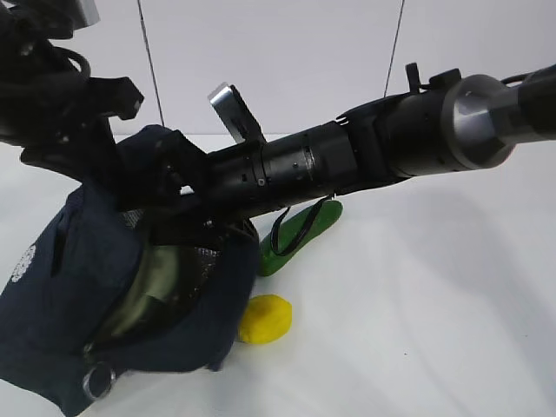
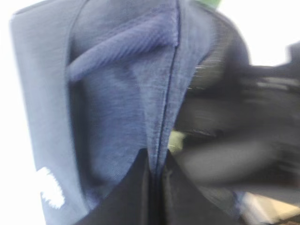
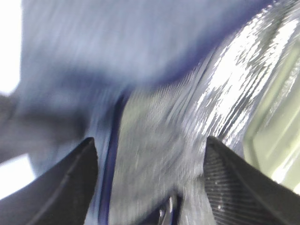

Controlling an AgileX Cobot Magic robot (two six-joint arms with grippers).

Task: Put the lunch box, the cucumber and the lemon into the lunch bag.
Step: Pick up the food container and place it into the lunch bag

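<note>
The clear, sage-lidded lunch box lies inside the dark navy fabric lunch bag. The green cucumber and yellow lemon remain on the table, right of the bag. The left gripper pinches the bag's edge; the right gripper stands open inside the bag, empty.

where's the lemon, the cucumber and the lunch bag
lemon [image 1: 265, 319], exterior view, middle of its yellow skin
cucumber [image 1: 306, 228], exterior view, upper green part
lunch bag [image 1: 52, 339], exterior view, navy side wall
</note>
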